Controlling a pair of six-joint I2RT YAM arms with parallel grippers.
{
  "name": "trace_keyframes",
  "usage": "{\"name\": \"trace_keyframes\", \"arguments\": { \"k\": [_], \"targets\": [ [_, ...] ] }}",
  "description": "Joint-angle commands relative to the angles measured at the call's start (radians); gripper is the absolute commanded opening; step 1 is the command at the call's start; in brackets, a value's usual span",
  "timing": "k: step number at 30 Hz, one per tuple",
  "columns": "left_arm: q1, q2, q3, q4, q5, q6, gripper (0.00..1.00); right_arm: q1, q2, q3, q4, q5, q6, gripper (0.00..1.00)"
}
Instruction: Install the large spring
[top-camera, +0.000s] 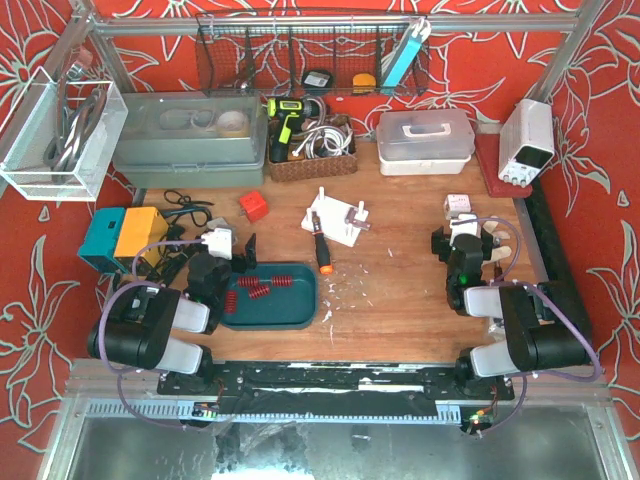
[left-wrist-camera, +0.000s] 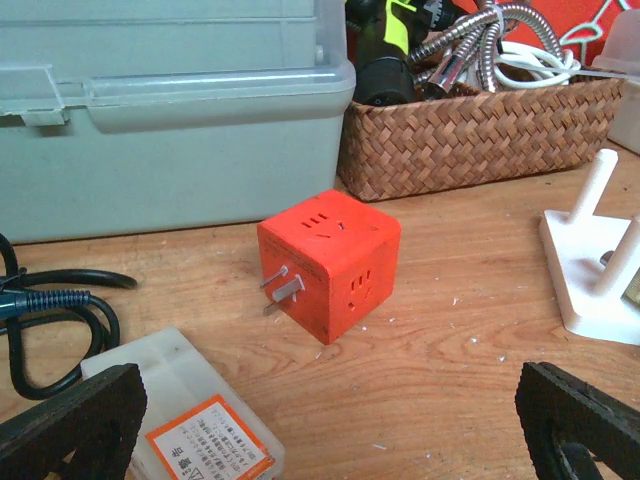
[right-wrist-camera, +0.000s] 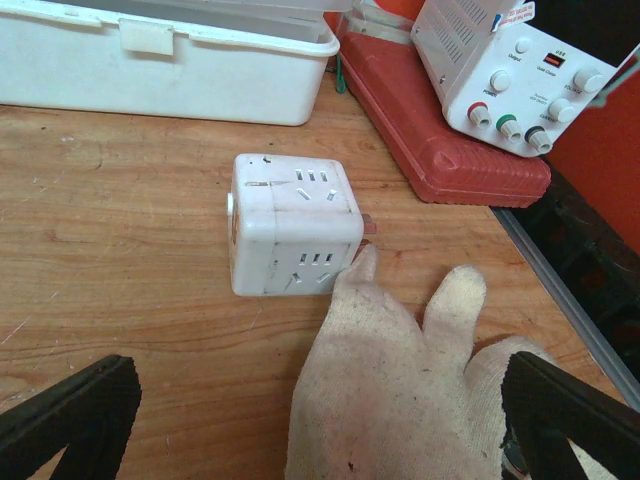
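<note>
Your left gripper (top-camera: 232, 250) is spread wide with nothing in it. From its wrist cam, the two black pads sit at the bottom corners with bare wood between them. A red plug cube (left-wrist-camera: 330, 262) stands straight ahead, and a clear plastic box (left-wrist-camera: 190, 420) with an orange label is right by the left pad.

The red springs (top-camera: 262, 288) are lying in the green tray (top-camera: 300, 315), which sits just beside that gripper on its right. They're beside and nearer the bases than the fingertips, not between them. I can't tell from the top view which spring is the large one.

Your right gripper (top-camera: 465, 240) is well apart from the tray, over on the far right of the table, and its jaws stand wide too. A white work glove (right-wrist-camera: 400, 390) lies between its pads, and one glove fingertip is touching a white plug cube (right-wrist-camera: 290, 225).

The white peg fixture (top-camera: 338, 218) sits mid-table between the two arms, with an orange-handled screwdriver (top-camera: 319, 248) just beside it.
</note>
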Motion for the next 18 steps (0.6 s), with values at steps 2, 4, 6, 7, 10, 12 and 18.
{"name": "trace_keyframes", "arguments": {
  "k": [2, 4, 6, 7, 10, 12, 18],
  "targets": [
    [0.007, -0.003, 0.004, 0.024, 0.005, 0.006, 1.00, 0.003, 0.000, 0.007, -0.005, -0.004, 0.007, 0.99],
    [0.007, -0.003, 0.004, 0.024, 0.006, 0.006, 1.00, 0.003, 0.000, 0.007, -0.006, -0.004, 0.006, 0.99],
    [0.007, -0.002, 0.004, 0.024, 0.006, 0.006, 1.00, 0.003, 0.000, 0.007, -0.008, -0.004, 0.007, 0.99],
    [0.007, -0.002, 0.004, 0.024, 0.007, 0.006, 1.00, 0.003, -0.001, 0.007, -0.007, -0.004, 0.006, 0.99],
    [0.007, -0.003, 0.004, 0.022, 0.007, 0.006, 1.00, 0.003, 0.000, 0.007, -0.007, -0.004, 0.007, 0.99],
    [0.007, -0.003, 0.004, 0.023, 0.006, 0.006, 1.00, 0.003, 0.000, 0.007, -0.007, -0.004, 0.006, 0.99],
    [0.007, -0.053, 0.011, -0.019, -0.001, 0.004, 1.00, 0.003, -0.090, 0.034, -0.120, -0.061, -0.016, 0.99]
  ]
}}
